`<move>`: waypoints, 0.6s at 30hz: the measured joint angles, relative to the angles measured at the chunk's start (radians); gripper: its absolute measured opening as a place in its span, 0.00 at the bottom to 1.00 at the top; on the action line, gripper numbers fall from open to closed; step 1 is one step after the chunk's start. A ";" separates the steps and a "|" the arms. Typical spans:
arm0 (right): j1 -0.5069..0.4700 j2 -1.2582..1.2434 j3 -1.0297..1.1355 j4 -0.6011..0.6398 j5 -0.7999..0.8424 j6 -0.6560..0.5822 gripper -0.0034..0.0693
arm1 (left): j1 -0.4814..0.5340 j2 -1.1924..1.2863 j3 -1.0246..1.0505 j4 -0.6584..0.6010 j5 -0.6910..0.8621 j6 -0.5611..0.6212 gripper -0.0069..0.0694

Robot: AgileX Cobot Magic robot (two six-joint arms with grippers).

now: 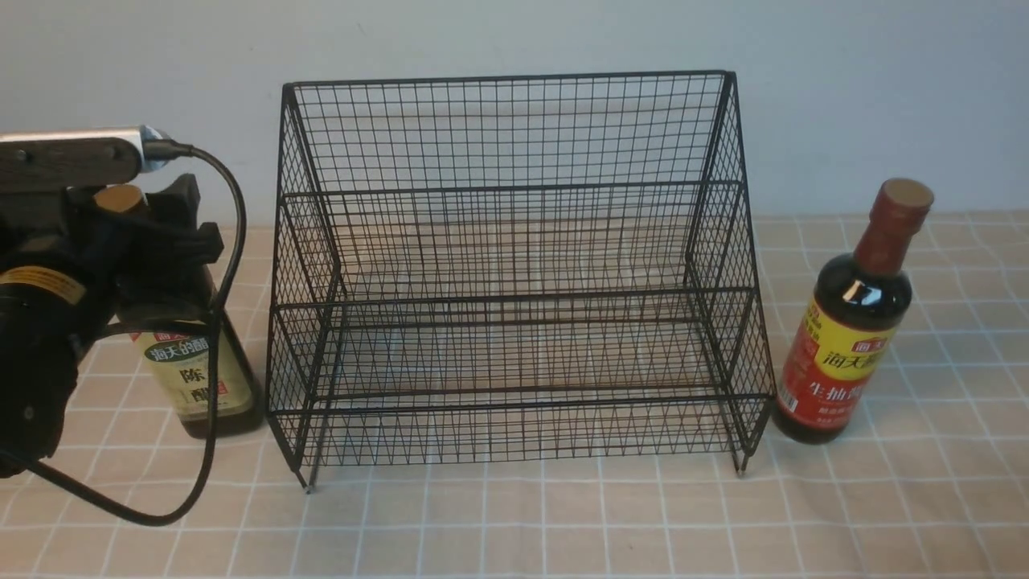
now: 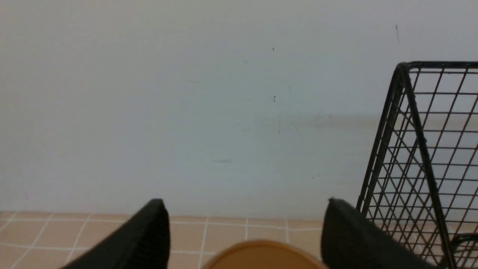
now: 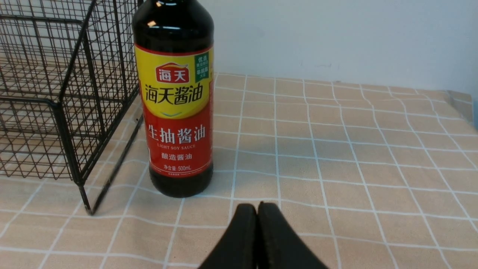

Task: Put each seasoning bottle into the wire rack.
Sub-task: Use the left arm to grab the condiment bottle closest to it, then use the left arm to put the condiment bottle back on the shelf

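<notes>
Vinegar bottle (image 1: 193,374): stands on the table at the rack's left side, near it and apart from it; squarish, dark, gold cap (image 1: 120,199), cream-and-green label; its upper part is partly hidden by the left gripper.
Left gripper (image 2: 244,233): jaws well apart, one fingertip on either side of the gold cap, with a gap between each and the cap in the left wrist view; whether they touch the bottle lower down, I cannot tell.
Soy sauce bottle (image 1: 844,322): stands on the table just beside the rack's right side; round, dark, long-necked, red cap (image 1: 907,201), label yellow above and red below, reading "LIGHT SOY SAUCE".
Right gripper (image 3: 257,209): fingertips together, nothing between them; apart from the soy sauce bottle.
Wire rack (image 1: 514,297): black mesh, stepped, tall at the back, on small feet between the two bottles; neither bottle is in it.
Tablecloth (image 1: 547,515): tan with a white grid, under rack and bottles.
Cable (image 1: 233,265): black, looping from the left arm in front of the vinegar bottle.
Wall (image 1: 514,36): pale, behind the table.
</notes>
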 joint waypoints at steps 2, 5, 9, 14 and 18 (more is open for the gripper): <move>0.000 0.000 0.000 0.000 0.000 0.000 0.03 | 0.000 0.000 0.000 0.000 0.001 0.000 0.48; 0.000 0.000 0.000 0.000 0.000 0.000 0.03 | 0.000 -0.004 0.000 0.002 0.012 0.003 0.49; 0.000 0.000 0.000 0.000 0.000 0.000 0.03 | 0.000 -0.064 0.000 0.003 0.106 0.020 0.49; 0.000 0.000 0.000 0.000 0.000 0.000 0.03 | 0.000 -0.200 -0.038 0.002 0.236 0.115 0.49; 0.000 0.000 0.000 -0.001 0.000 0.000 0.03 | 0.000 -0.336 -0.137 0.001 0.342 0.183 0.49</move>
